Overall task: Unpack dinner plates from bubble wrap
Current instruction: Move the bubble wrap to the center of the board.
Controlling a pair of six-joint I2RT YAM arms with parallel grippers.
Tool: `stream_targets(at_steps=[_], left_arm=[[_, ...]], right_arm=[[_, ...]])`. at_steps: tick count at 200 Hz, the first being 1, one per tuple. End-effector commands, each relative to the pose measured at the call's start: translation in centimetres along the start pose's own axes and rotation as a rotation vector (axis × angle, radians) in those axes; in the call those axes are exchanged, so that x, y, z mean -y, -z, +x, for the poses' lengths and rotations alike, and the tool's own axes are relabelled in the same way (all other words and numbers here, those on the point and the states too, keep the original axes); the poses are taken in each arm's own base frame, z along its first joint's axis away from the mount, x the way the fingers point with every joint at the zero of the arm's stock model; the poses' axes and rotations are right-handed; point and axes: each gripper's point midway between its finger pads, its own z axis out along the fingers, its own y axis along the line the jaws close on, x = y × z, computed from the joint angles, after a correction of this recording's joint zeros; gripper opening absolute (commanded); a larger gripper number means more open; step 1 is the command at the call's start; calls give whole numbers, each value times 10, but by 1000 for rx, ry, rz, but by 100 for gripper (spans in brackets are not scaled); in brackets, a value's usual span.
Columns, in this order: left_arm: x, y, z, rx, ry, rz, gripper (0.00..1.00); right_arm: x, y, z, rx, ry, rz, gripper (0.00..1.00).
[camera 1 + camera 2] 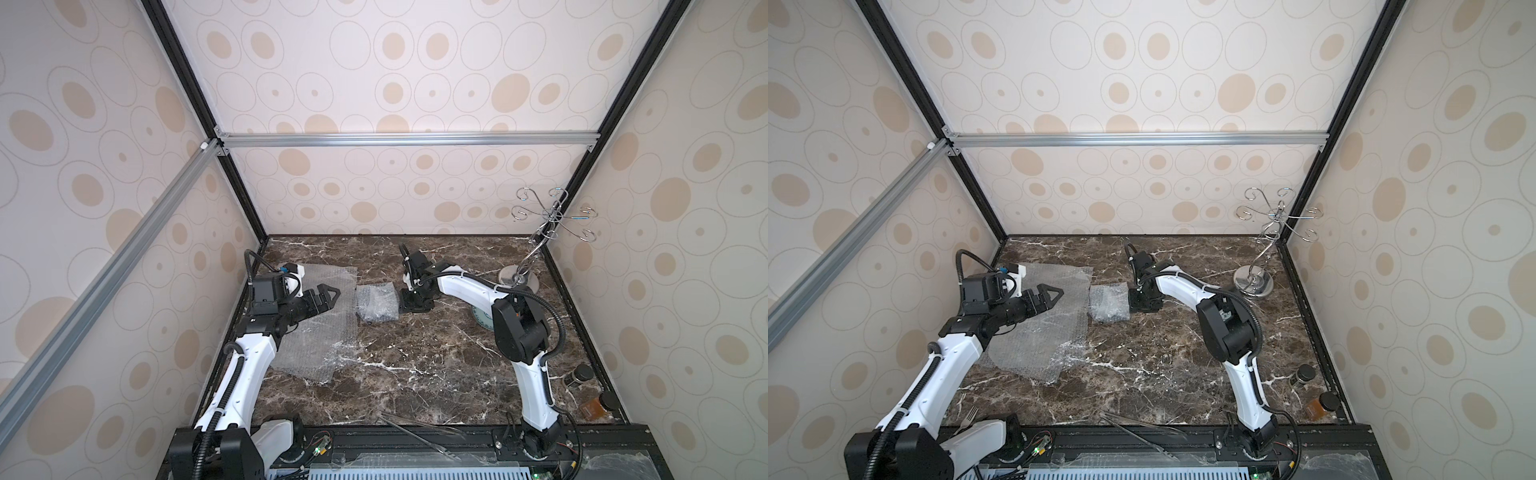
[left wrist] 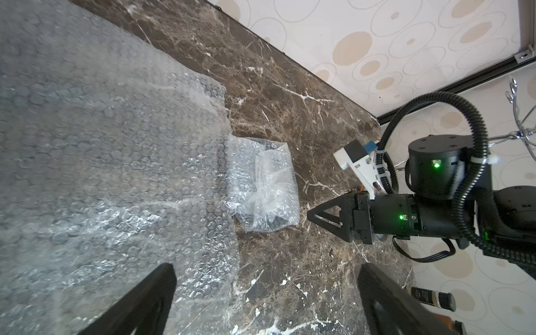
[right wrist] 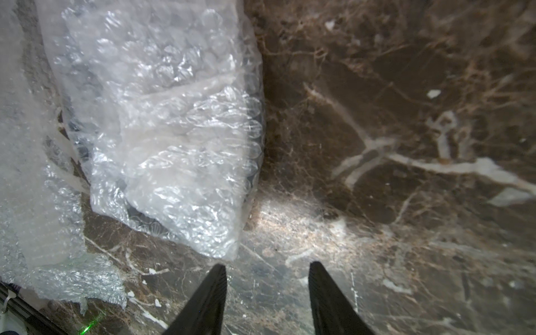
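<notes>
The bubble-wrapped bundle (image 1: 377,302) lay mid-table beside a flat sheet (image 1: 320,328); the right gripper (image 3: 266,265), half-open and empty just beside it, would best pinch only a loose fold, while the left gripper (image 2: 266,269) hung wide open

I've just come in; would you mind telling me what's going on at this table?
Two robot arms are unpacking plates from bubble wrap. One wrapped bundle lies mid-table, unopened. The right gripper sits low beside it, fingers apart, holding nothing. The left gripper hovers wide open over flat, opened bubble wrap sheets. A pale plate lies partly hidden behind the right arm.
</notes>
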Motion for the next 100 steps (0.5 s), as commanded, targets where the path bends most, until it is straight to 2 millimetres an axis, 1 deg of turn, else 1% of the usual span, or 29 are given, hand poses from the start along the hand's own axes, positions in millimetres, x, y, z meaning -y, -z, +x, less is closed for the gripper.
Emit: stream_targets(at_steps=[1,15,27,49,68,80,100], left_arm=[[10,-5,-1,-30,-22,21,99],[14,-8,-3,-38,-38,20,99],[14,-11,-3,-36,-28,23,99],[6,-19,5,-86,4,2,99],[0,-18,0,-70,-13,-52,99],[5,-20,-3,-68,-4,-25,99],[22,-22,-7,-54,35,77,99]], right_arm=[[2,2,7,-12,-17,31,48],[2,1,6,-11,-15,36,48],[1,-1,7,-15,-15,41,48],[-2,-7,4,-20,-15,38,48],[-5,-11,1,-25,-13,35,47],[-6,-13,-1,-25,-12,34,47],[-10,-17,-6,-23,-13,21,47]])
